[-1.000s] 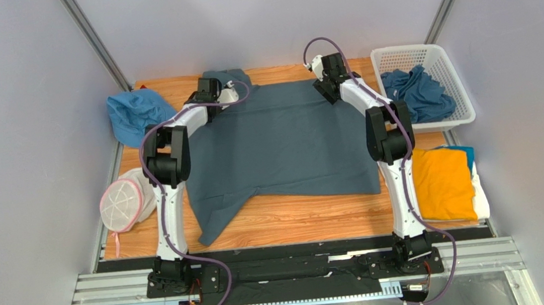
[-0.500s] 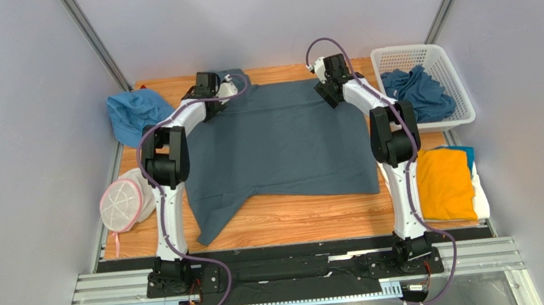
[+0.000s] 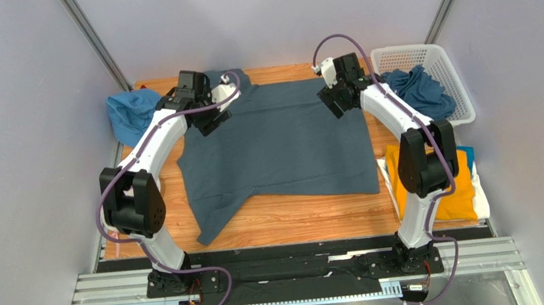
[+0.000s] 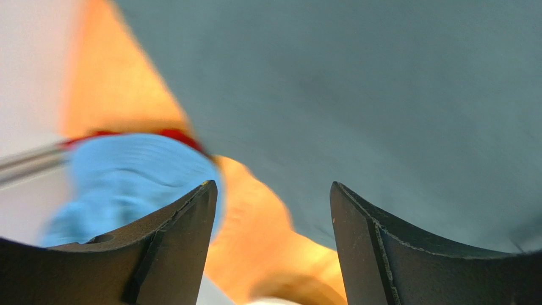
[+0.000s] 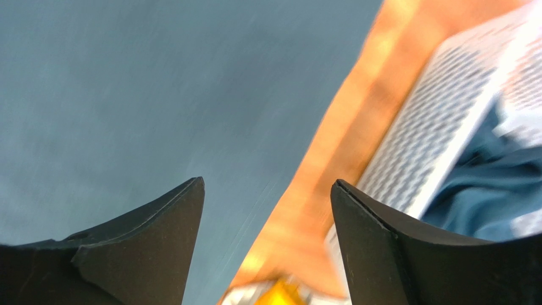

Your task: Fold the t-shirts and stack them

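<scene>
A dark slate-blue t-shirt [image 3: 282, 147] lies spread flat on the wooden table [image 3: 297, 222], one sleeve trailing at the near left. My left gripper [image 3: 216, 122] hangs open and empty above its far left corner; in the left wrist view [image 4: 272, 190] the shirt [image 4: 382, 95] lies under the right finger. My right gripper [image 3: 332, 105] hangs open and empty above its far right corner; the right wrist view [image 5: 267, 187] shows the shirt [image 5: 140, 101] at the left. A folded mustard-yellow t-shirt [image 3: 463, 197] lies on white and bright blue shirts at the right, partly hidden by the right arm.
A white basket [image 3: 441, 66] at the far right holds crumpled slate-blue shirts [image 3: 417, 92]; it also shows in the right wrist view [image 5: 439, 127]. A bright blue hat [image 3: 130, 110] lies at the far left, also in the left wrist view [image 4: 127, 178]. Grey walls close both sides.
Both grippers have lifted off the shirt's far corners and drawn back toward me. Both arms' elbows have swung outward. The shirt's far edge now lies flat.
</scene>
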You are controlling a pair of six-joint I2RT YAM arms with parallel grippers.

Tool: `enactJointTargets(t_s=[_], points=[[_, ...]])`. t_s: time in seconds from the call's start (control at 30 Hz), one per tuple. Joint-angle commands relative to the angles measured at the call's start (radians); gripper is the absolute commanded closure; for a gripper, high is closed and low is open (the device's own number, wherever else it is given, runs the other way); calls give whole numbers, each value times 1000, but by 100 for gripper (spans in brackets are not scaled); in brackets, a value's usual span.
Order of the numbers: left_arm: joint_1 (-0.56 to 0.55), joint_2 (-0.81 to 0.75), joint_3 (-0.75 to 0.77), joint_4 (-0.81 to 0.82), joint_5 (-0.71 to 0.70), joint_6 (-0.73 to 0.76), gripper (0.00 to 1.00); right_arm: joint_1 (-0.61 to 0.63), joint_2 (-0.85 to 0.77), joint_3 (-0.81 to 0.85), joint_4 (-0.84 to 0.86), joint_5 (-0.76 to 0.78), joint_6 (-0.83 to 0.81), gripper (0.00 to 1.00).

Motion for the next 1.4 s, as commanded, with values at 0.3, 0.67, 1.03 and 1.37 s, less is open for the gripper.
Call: enactJointTargets(t_s=[0.3,0.67,1.03,1.37], points=[[1,-150,-329,-224,267,5,21,39,-283,-372,-136,-81,30,21],[-11,-138,-329,-336,368,24,27,48,-323,-498,-94,-100,40,22],[-50,-77,-332,-341,378,8,33,54,-318,-517,-85,-101,39,24],[-94,-57,-389,-300,353,-26,41,56,-324,-526,-85,-109,43,25]])
